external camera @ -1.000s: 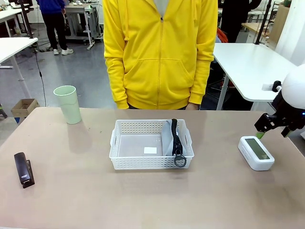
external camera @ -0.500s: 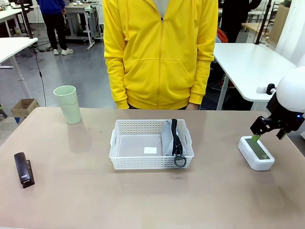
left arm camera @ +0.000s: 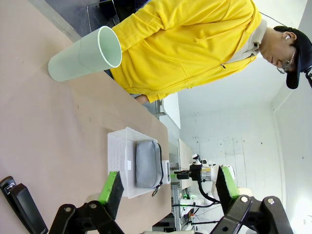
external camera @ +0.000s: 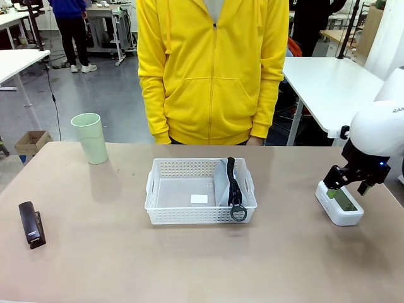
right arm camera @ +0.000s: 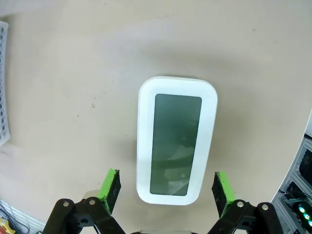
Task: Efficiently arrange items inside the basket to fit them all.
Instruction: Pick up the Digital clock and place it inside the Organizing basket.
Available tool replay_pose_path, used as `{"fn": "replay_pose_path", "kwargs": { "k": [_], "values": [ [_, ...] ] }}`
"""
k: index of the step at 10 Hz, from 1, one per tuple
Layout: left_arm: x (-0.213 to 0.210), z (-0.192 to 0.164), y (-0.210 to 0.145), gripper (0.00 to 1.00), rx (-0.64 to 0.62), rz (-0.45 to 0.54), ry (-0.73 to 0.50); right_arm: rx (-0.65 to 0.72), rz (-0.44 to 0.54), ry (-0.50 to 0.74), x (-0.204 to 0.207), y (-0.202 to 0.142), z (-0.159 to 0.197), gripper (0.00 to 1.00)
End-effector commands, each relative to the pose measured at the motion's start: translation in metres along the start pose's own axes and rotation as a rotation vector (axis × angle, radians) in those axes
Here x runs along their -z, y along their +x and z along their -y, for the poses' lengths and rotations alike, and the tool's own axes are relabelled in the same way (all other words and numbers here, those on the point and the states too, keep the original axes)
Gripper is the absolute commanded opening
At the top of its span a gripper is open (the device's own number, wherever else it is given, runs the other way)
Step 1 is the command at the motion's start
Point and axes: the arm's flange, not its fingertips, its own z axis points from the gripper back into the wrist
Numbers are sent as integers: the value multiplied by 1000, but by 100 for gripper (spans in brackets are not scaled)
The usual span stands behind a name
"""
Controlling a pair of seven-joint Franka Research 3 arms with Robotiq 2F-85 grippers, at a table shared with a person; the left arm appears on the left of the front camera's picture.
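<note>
The white basket [external camera: 189,215] sits mid-table with the grey pencil pouch [external camera: 223,184] standing on edge against its right wall. My right gripper [external camera: 344,184] hovers open just above the white boxy device [external camera: 339,204]; in the right wrist view its gripper [right arm camera: 166,190] straddles the near end of the device [right arm camera: 176,139] without touching it. The black stapler [external camera: 31,225] lies at the front left. Far left stands the pale green cup [external camera: 89,137]. My left gripper [left arm camera: 168,187] is open and empty, looking across at the cup [left arm camera: 83,56], basket [left arm camera: 117,151], pouch [left arm camera: 147,165] and stapler [left arm camera: 22,209].
A person in a yellow hoodie [external camera: 211,69] stands at the far edge behind the basket, hands not over the table. The basket's corner [right arm camera: 3,83] shows at the left edge of the right wrist view. Bare tabletop lies between basket and device.
My right gripper has come down and to the left, from beside the device's far end to just over it. Nothing else has moved.
</note>
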Motion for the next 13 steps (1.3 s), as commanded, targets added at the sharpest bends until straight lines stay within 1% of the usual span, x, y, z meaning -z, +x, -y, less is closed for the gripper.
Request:
{"fn": "replay_pose_path", "kwargs": {
  "k": [1,5,13],
  "values": [
    [-2,0,-2,100,16,-8,-7,-30,-19,2,3,11,-2,100],
    [-2,0,-2,100,16,-8,-7,-12,-53,-25,17,17,0,100],
    [-2,0,-2,100,16,-8,-7,7,-106,-12,49,30,5,100]
  ]
}}
